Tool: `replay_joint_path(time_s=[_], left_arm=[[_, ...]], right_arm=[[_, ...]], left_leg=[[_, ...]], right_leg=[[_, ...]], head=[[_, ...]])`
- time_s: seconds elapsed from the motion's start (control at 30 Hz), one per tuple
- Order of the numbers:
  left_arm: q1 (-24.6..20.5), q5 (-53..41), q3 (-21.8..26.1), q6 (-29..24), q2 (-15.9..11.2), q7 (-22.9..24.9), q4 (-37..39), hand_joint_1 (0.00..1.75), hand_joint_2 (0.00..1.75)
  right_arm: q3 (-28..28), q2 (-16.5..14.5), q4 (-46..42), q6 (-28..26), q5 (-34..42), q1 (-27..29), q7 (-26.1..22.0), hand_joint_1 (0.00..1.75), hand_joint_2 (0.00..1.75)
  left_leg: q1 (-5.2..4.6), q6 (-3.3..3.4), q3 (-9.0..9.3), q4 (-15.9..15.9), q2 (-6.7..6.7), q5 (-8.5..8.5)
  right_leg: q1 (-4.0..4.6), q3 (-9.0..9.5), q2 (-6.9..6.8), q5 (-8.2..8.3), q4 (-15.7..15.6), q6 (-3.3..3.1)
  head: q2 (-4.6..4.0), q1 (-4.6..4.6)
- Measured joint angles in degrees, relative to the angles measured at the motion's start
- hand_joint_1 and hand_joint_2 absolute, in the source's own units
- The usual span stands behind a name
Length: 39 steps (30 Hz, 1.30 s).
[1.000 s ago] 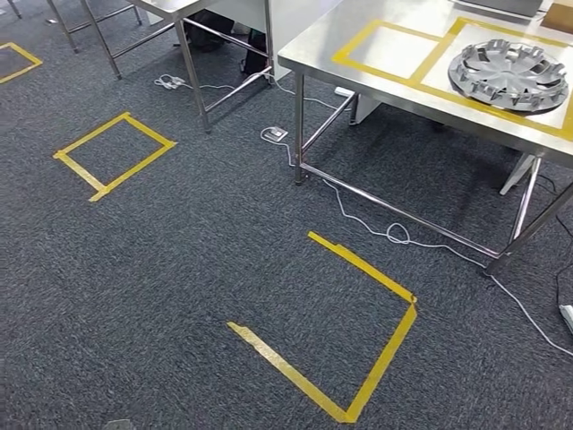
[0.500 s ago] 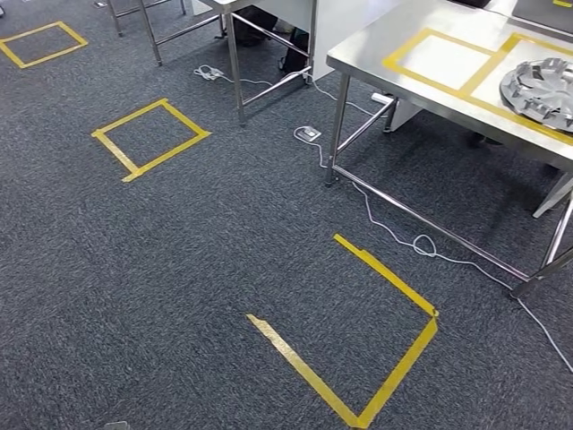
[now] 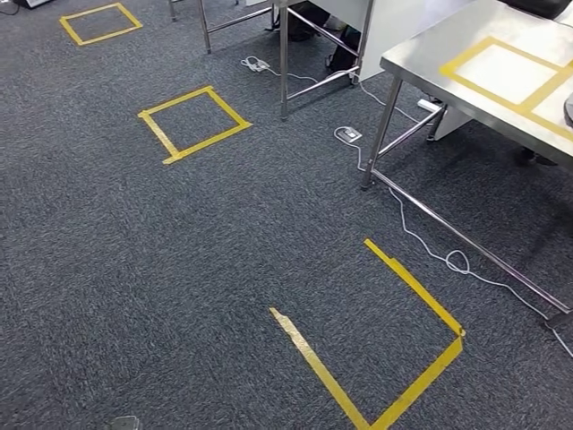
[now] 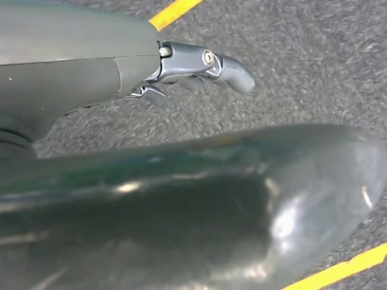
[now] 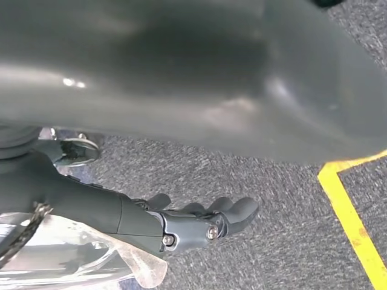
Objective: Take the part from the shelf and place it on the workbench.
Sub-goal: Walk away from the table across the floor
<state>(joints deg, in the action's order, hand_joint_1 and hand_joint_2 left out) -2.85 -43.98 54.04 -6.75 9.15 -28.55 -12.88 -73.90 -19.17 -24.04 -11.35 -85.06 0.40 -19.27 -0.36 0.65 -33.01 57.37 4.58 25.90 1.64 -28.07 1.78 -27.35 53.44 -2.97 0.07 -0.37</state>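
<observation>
The steel workbench (image 3: 419,58) stands at the upper right of the head view, with yellow tape frames on its top. A thin grey sliver of the round wheel-cover part (image 3: 569,109) shows on it at the picture's right border. My left hand (image 4: 196,63) hangs over the dark carpet with its fingers stretched out and nothing in them. My right hand (image 5: 201,220) also hangs above the carpet, fingers extended and holding nothing.
Yellow tape squares (image 3: 196,124) (image 3: 100,22) mark the carpet at the left. A three-sided tape frame (image 3: 406,358) lies close in front of me. A white cable (image 3: 459,262) and a floor socket (image 3: 349,134) lie by the workbench legs. Another steel table's legs (image 3: 284,63) stand behind.
The camera has turned left, so the whole scene slid to the right. The wheel cover on the workbench has almost left the picture, and a second tape square has come in at the far left.
</observation>
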Motion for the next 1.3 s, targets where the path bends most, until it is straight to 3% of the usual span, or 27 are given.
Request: replay_joint_path(time_s=[0.03,0.1,0.17,0.2,0.23,0.3,0.33,0.37,0.43,0.5,0.57,0.63,0.67,0.7,0.73,0.77,0.83,0.9,0.97,1.03,1.1,1.17,1.2,1.23,1.3], left_arm=[[0.0,0.0,0.0,0.0,-0.1,0.0,0.0,0.0,0.0],[-0.1,0.0,0.0,0.1,-0.1,0.0,0.0,0.0,0.0],[-0.1,0.0,0.0,0.1,-0.2,0.0,0.0,0.0,0.0],[0.0,0.0,0.0,0.1,-0.3,0.0,0.0,0.0,0.0],[0.1,0.0,0.0,0.1,-0.3,0.0,0.0,0.0,0.0],[0.0,0.0,0.0,0.2,-0.1,0.0,0.1,0.0,0.0],[-0.1,0.0,0.0,0.2,0.0,0.0,0.1,0.0,0.0],[-0.2,0.0,0.0,0.2,0.1,0.0,0.1,0.0,0.0],[-0.2,0.0,0.1,0.2,0.1,0.0,0.2,0.0,0.0],[0.0,0.0,0.1,0.2,-0.1,0.0,0.2,0.0,0.0],[0.0,0.0,0.1,0.2,-0.2,0.0,0.2,0.0,0.0],[-0.1,0.0,0.1,0.1,-0.2,0.0,0.2,0.0,0.0],[-0.1,0.0,0.1,0.1,-0.3,0.0,0.2,0.0,0.0],[-0.1,0.0,0.1,0.1,-0.3,0.0,0.2,0.0,0.0],[-0.1,0.0,0.1,0.1,-0.3,0.0,0.2,0.0,0.0],[-0.1,0.0,0.1,0.1,-0.2,0.0,0.2,0.0,0.0],[-0.3,0.0,0.1,0.1,0.0,0.0,0.2,0.0,0.0],[-0.4,-0.1,0.1,0.1,0.2,-0.1,0.2,0.0,0.0],[-0.1,-0.2,0.2,0.1,0.3,-0.1,0.2,0.0,0.0],[0.1,-0.3,0.2,0.0,0.1,-0.1,0.2,0.0,0.0],[0.0,-0.3,0.3,-0.1,-0.1,-0.1,0.2,0.0,0.0],[-0.1,-0.4,0.3,-0.3,-0.2,-0.1,0.2,0.0,0.0],[0.0,-0.4,0.4,-0.3,-0.3,-0.1,0.2,0.0,0.0],[0.0,-0.5,0.4,-0.4,-0.4,-0.1,0.2,0.0,0.0],[0.0,-0.7,0.5,-0.6,-0.5,-0.1,0.2,0.0,0.0]], right_arm=[[0.0,-0.1,0.0,0.0,-0.1,0.0,0.0,0.0,0.0],[0.0,-0.1,-0.1,0.0,-0.2,0.2,0.0,0.0,0.0],[0.1,-0.1,-0.1,0.0,-0.2,0.3,0.1,0.0,0.0],[0.3,-0.1,-0.1,0.0,-0.3,0.3,0.1,0.0,0.0],[0.4,-0.1,-0.1,0.0,-0.2,0.3,0.1,0.0,0.0],[0.7,0.0,-0.2,0.0,-0.2,0.3,0.1,0.0,0.0],[0.8,0.0,-0.4,0.0,-0.1,0.3,0.1,0.0,0.0],[0.9,0.1,-0.5,0.0,-0.1,0.3,0.1,0.0,0.0],[0.9,0.1,-0.7,0.0,-0.1,0.3,0.1,0.0,0.0],[1.0,0.1,-0.7,0.0,-0.1,0.3,0.1,0.0,0.0],[1.0,0.0,-0.7,0.0,-0.1,0.3,0.1,0.0,0.0],[1.0,0.0,-0.7,0.0,-0.1,0.4,0.1,0.0,0.0],[1.0,0.0,-0.7,0.0,-0.1,0.4,0.1,0.0,0.0],[1.1,0.0,-0.7,0.0,-0.1,0.4,0.1,0.0,0.0],[1.1,0.0,-0.7,0.0,-0.1,0.4,0.1,0.0,0.0],[1.2,0.0,-0.7,0.0,-0.1,0.5,0.1,0.0,0.0],[1.3,0.1,-0.8,0.0,0.1,0.5,0.1,0.0,0.0],[1.5,0.2,-0.9,0.0,0.3,0.6,0.1,0.0,0.0],[1.8,0.1,-1.0,0.1,0.5,0.6,0.1,0.0,0.0],[2.2,0.0,-1.0,0.1,0.8,0.7,0.1,0.0,0.0],[2.6,0.0,-1.0,0.1,1.4,0.9,0.1,0.0,0.0],[3.2,-0.1,-1.0,0.1,2.1,1.1,0.2,0.0,0.0],[3.5,-0.1,-1.0,0.1,2.6,1.2,0.3,0.0,0.0],[3.9,-0.1,-1.0,0.1,3.0,1.2,0.4,0.0,0.0],[4.7,-0.1,-1.0,0.1,3.8,1.2,0.6,0.0,0.0]], left_leg=[[-0.04,-0.32,-0.68,1.6,-1.02,1.14],[0.52,-1.21,-3.54,7.9,-3.06,4.73],[1.49,-2.36,-6.24,13.6,-3.68,6.69],[2.06,-3.06,-6.3,13.9,-3.92,6.09],[2.71,-3.89,-5.23,11.9,-4.34,4.5],[3.86,-5.79,-2.01,5.7,-6.1,1.56],[4.1,-5.81,-1.08,3.7,-6.66,1.09],[4.09,-5.39,-0.82,3.0,-6.94,1.32],[3.7,-3.46,-1.19,3.4,-6.11,1.83],[3.26,-2.35,-1.37,3.4,-5.44,1.73],[2.74,-1.44,-1.61,3.3,-4.76,1.48],[2.18,-0.92,-1.94,3.2,-3.84,1.25],[1.92,-0.75,-2.06,3.2,-3.28,1.16],[1.69,-0.66,-2.12,3.2,-2.67,1.1],[1.52,-0.59,-2.1,3.2,-2.0,1.05],[1.41,-0.53,-2.02,3.2,-1.32,1.01],[1.33,-0.48,-2.01,3.2,-0.02,0.85],[1.38,-0.78,-2.28,3.0,1.15,0.53],[1.41,-1.39,-2.47,2.8,2.06,0.13],[1.15,-1.8,-3.13,4.0,0.5,1.24],[0.94,-2.15,-5.38,9.2,-2.35,4.68],[0.99,-2.65,-7.84,15.3,-3.63,7.54],[1.03,-2.85,-8.05,16.3,-3.9,7.56],[1.06,-3.01,-7.2,15.3,-4.16,6.54],[1.04,-3.05,-3.2,8.4,-5.63,3.25]], right_leg=[[-0.33,0.6,-0.73,0.31,-1.0,0.35],[-0.81,1.13,-2.12,0.42,-1.6,0.81],[-1.27,1.17,-3.56,0.12,-1.4,1.3],[-1.66,1.15,-4.2,-0.16,-1.0,1.73],[-2.17,1.13,-4.77,-0.59,-0.5,2.35],[-2.95,0.62,-5.75,-1.96,1.5,4.0],[-3.09,0.13,-6.12,-2.81,2.5,4.77],[-3.11,-0.25,-6.4,-3.51,3.4,5.34],[-3.18,-0.41,-6.82,-4.12,4.0,5.91],[-3.41,-0.4,-6.15,-5.05,4.8,6.15],[-3.37,-2.43,-4.02,-8.72,9.8,5.87],[-2.94,-6.36,-2.39,-12.97,18.1,5.09],[-2.65,-7.88,-2.09,-13.83,20.9,4.59],[-2.32,-8.43,-1.89,-13.37,21.6,3.98],[-1.89,-7.88,-1.62,-11.71,20.0,3.28],[-1.35,-6.41,-1.01,-9.25,16.5,2.5],[-0.36,-3.17,1.45,-5.04,8.6,0.96],[0.06,-1.88,2.79,-3.76,5.1,0.23],[-0.14,-1.31,1.83,-3.32,4.2,0.46],[-0.52,-0.46,0.5,-2.42,2.8,0.89],[-0.61,-0.16,-1.15,-1.95,2.1,1.06],[-0.55,-0.3,-2.78,-1.98,2.2,1.02],[-0.54,-0.35,-3.52,-2.06,2.2,1.04],[-0.56,-0.37,-4.2,-2.18,2.3,1.12],[-0.56,-0.28,-5.36,-2.56,2.7,1.45]], head=[[0.0,-0.16],[0.0,-0.52],[0.0,-0.59],[0.0,-0.59],[0.0,-0.61],[0.0,-0.93],[0.0,-1.07],[0.0,-1.1],[0.0,-0.71],[0.0,-0.2],[0.0,0.13],[0.0,0.25],[0.0,0.26],[0.0,0.27],[0.0,0.26],[0.0,0.26],[0.0,0.29],[0.0,0.4],[0.0,0.57],[0.0,0.58],[0.0,0.5],[0.0,0.47],[0.0,0.47],[0.0,0.44],[0.0,0.42]])
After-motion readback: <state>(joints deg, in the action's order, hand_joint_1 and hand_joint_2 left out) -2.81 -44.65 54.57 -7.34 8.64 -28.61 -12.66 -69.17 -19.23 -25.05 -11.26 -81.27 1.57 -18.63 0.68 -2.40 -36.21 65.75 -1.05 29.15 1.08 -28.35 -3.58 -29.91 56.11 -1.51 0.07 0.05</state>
